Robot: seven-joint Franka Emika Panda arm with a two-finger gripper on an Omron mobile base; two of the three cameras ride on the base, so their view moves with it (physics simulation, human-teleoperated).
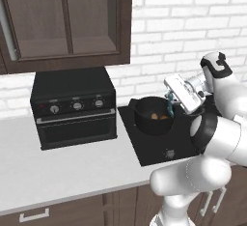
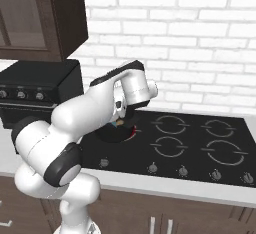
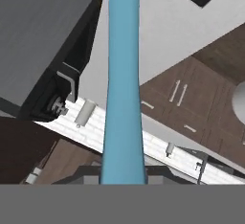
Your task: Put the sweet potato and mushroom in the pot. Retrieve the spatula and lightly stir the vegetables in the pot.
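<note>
Counted: one pot (image 1: 153,118), one spatula (image 3: 123,89), one toaster oven (image 1: 75,106), one cooktop (image 2: 190,145) with five ring burners and a row of knobs along its front edge; inside the pot, small orange-tan lumps, at least one of them the sweet potato (image 1: 155,116), too small to count surely; mushroom not told apart from them.

Stood on a pale grey counter (image 1: 62,167), the black toaster oven at the left with three dials on its front; just beside it to the right, the black glass cooktop set flush in the counter; behind both, a white brick wall (image 2: 200,38); above the oven, a dark wood wall cabinet (image 1: 67,22) with glass-panelled doors; below the counter, dark wood cupboard fronts with pale handles.

Sat on the near-left burner of the cooktop: the pot, round, matte black, low straight sides, mouth open upward, vegetables lying on its bottom.

Looked slim and pale teal-blue, smooth and plain, the spatula; in the hand view a long straight handle running up from between the fingertips, slightly wider near the grip; in the left base view a short teal stretch just at the pot's right rim, its lower end dipping toward the inside; whether touching the vegetables, not possible to tell.

Hung over the pot's right edge, tilted, the gripper (image 1: 170,98); jaws drawn together and clamped on the spatula's handle.
</note>
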